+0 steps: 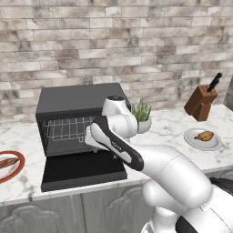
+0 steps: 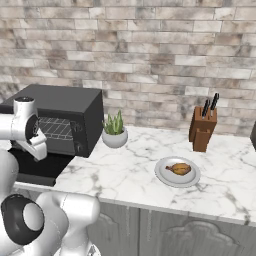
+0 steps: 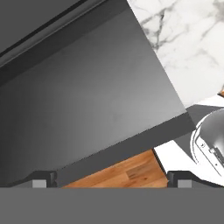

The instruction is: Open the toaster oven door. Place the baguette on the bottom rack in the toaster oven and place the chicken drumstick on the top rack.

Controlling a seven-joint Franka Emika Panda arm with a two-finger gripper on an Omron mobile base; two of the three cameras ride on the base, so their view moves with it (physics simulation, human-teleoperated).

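Gripper (image 3: 109, 181) spread wide and empty, poised over the toaster oven door (image 1: 82, 172), which lies fully lowered, exposing the wire racks. Baguette (image 1: 7, 162) waits on its plate at left; chicken drumstick (image 2: 180, 168) on the right plate, both untouched.

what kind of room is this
A kitchen, rendered rather than real: a marble counter on grey cabinets against a brick wall, holding a black toaster oven with its door dropped open, a knife block and a plated chicken drumstick.
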